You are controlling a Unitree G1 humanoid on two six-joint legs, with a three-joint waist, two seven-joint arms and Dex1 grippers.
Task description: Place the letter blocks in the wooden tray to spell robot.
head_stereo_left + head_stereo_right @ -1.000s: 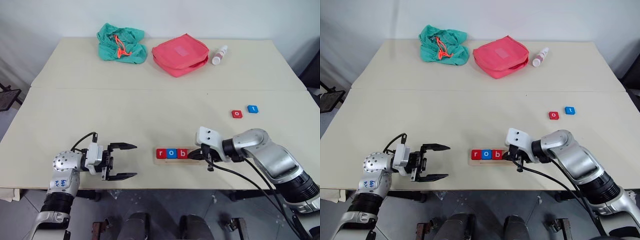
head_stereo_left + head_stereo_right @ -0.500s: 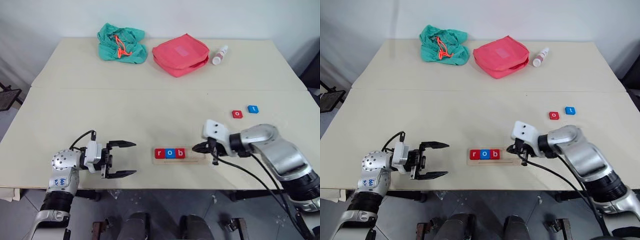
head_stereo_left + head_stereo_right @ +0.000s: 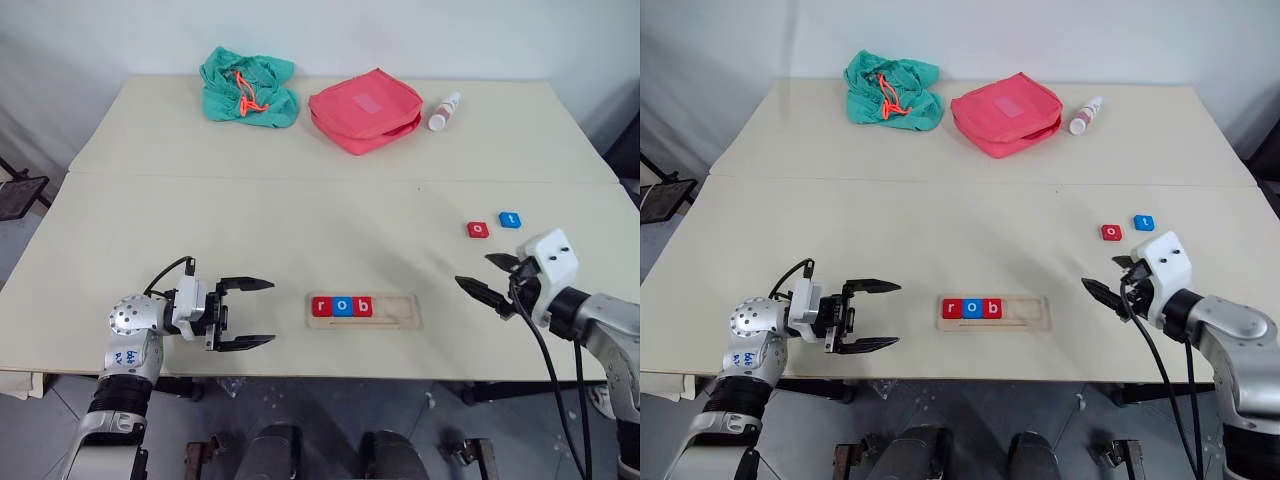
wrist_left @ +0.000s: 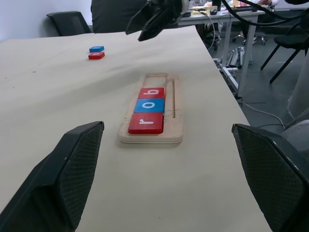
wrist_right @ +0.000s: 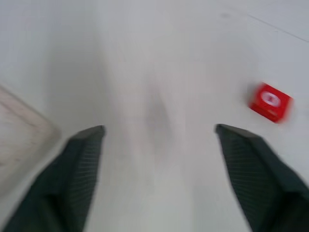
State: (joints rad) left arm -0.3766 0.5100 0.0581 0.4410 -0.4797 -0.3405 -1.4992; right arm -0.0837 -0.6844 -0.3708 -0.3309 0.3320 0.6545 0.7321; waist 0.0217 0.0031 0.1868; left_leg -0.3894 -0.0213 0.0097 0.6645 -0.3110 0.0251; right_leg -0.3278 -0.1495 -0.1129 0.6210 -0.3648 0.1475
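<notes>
A: What is sitting on the pale surface (image 3: 300, 210)?

B: Taking the wooden tray (image 3: 364, 310) as landmark: a pink-red pouch (image 3: 364, 108) and a green cloth bag (image 3: 247, 88) are lying far behind it, a small white bottle (image 3: 441, 110) beside the pouch.

A: And the letter blocks?

B: Red r (image 3: 322, 307), blue o (image 3: 342, 307) and red b (image 3: 362, 306) are filling the tray's left part. A red o (image 3: 478, 230) and blue t (image 3: 510, 219) are lying apart, behind and right of the tray.

A: The pincers?

B: The left pincer (image 3: 247, 313) is hovering left of the tray, spread wide, empty. The right pincer (image 3: 487, 280) is hanging right of the tray, spread wide, gripping nothing.
</notes>
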